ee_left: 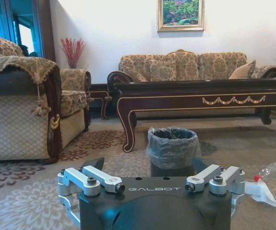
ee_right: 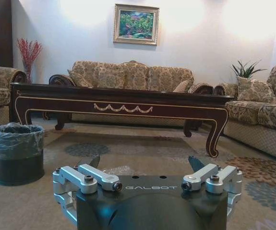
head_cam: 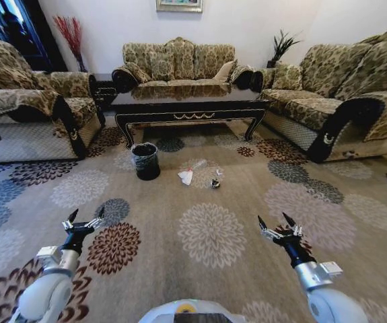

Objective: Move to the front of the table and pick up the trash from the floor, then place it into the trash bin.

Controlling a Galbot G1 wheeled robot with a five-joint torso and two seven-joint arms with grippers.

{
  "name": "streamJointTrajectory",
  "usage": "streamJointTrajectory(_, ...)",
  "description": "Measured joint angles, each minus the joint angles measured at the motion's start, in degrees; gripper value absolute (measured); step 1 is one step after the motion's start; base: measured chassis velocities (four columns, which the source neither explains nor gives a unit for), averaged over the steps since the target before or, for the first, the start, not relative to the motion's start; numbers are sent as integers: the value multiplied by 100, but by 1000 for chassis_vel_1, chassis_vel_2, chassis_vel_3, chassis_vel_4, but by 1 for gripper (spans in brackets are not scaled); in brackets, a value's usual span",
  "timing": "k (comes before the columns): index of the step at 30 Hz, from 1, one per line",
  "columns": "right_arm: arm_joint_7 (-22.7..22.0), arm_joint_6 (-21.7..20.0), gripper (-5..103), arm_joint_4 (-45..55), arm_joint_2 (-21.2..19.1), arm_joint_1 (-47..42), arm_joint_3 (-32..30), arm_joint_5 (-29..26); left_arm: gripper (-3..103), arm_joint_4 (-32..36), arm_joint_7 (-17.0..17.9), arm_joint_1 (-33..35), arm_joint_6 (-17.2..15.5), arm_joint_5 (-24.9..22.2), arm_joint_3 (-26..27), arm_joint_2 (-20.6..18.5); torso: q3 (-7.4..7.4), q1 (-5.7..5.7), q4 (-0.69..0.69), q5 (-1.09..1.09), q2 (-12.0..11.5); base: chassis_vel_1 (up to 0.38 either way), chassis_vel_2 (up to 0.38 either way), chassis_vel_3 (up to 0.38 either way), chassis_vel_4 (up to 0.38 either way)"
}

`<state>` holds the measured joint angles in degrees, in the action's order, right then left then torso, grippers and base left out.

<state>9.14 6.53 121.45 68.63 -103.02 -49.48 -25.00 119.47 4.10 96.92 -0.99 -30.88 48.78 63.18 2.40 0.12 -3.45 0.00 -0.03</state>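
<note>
The dark wood table (head_cam: 186, 106) stands ahead between the sofas. On the patterned floor (head_cam: 213, 229) in front of it stands the black trash bin (head_cam: 145, 160) with a clear liner. Just right of the bin lies the trash: a white paper wad (head_cam: 186, 176), a clear bottle (head_cam: 200, 165) and a small dark scrap (head_cam: 215, 183). My left gripper (head_cam: 85, 221) and right gripper (head_cam: 277, 224) hang open and empty low over the carpet, well short of the trash. The left wrist view shows the bin (ee_left: 171, 148), the paper wad (ee_left: 262, 191) and the red-capped bottle (ee_left: 268, 170).
Patterned sofas (head_cam: 176, 64) ring the table at the left, back and right. A small dark side table (head_cam: 102, 86) sits at the back left. Open carpet lies between me and the trash. In the right wrist view the bin (ee_right: 18, 153) stands before the table (ee_right: 123, 103).
</note>
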Motion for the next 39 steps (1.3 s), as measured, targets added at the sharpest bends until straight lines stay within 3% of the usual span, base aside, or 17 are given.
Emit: streamJointTrajectory(39,-1,-6,100,-3,93,-48,36,147,100,-24,25,-25,2,-15,-12,12,4,2,0,0,2,-176,180,177,-178)
